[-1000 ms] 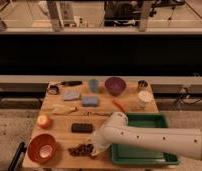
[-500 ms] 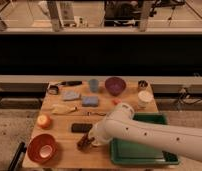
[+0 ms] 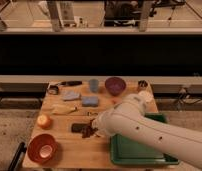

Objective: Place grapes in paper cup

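since half a second ago the white arm (image 3: 144,130) has lifted higher above the wooden table (image 3: 69,157), and the grapes (image 3: 87,133) have come up with it. from the one camera, the gripper (image 3: 92,129) sits just left of the green tray (image 3: 131,150), off its far-left corner. it is clamped on the grapes, the dark reddish bunch showing at its tip; the bunch clears the wood. a dark flat bar (image 3: 76,127) lies right beside the bunch, a little further left of the tray. the paper cup (image 3: 144,96) stands upright past the tray's far edge, well apart from the grapes. the purple bowl (image 3: 115,85) stands farther back from the tray than the cup does. an orange bowl (image 3: 42,147) sits well left of the tray, on the near side.
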You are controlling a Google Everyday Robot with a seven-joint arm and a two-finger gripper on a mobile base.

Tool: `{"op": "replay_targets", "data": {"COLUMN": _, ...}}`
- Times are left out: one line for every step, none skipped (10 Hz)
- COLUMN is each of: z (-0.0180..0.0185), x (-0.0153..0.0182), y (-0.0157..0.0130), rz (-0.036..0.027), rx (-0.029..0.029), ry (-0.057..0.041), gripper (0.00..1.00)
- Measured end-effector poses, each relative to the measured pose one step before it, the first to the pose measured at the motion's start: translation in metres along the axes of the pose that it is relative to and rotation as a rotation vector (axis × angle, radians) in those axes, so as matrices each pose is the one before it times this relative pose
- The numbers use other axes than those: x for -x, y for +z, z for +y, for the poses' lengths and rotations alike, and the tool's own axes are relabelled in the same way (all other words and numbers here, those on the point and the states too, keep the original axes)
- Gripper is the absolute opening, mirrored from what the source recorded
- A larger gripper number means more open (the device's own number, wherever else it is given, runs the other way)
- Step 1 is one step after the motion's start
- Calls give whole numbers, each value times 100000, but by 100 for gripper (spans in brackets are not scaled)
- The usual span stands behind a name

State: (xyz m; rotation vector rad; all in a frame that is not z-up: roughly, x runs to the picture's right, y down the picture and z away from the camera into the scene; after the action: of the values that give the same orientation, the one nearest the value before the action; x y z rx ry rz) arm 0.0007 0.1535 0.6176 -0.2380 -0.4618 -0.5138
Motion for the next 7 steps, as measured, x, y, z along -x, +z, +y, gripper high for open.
{"op": "replay_targets", "data": {"z": -323, "x": -1416, "y": -1719, "rz": 3467, "rx": -2720, "ry": 451, "gripper": 0}}
{"op": "replay_targets", "data": {"z": -40, "x": -2154, "y": -1449, "rz": 2689, "rx": -2319, "ry": 1159, "gripper": 0}}
{"op": "replay_targets", "data": {"z": 80, "x": -1483, "y": -675, "rz": 436, "rx": -816, "ry": 1360, "gripper": 0}}
{"op": "replay_targets", "data": {"z": 213, "x": -2806, "y": -826, "rz": 1766, "rx": -453, "ry": 1864, "gripper": 0}}
{"op": "replay_targets", "data": {"z": 6, "x": -2394, "y": -449, "rz": 1345, "rx": 130, "ry": 1966, "gripper": 0}}
{"op": "replay_targets", "data": {"z": -153, "x": -2328, "y": -247, "rz": 1527, "rx": 230, "ry": 1761, "gripper": 0}}
{"op": "replay_targets", "data": {"z": -608, "x": -3218, "y": -210, "rz": 1951, "rx": 238, "ry": 2498, "gripper": 0}}
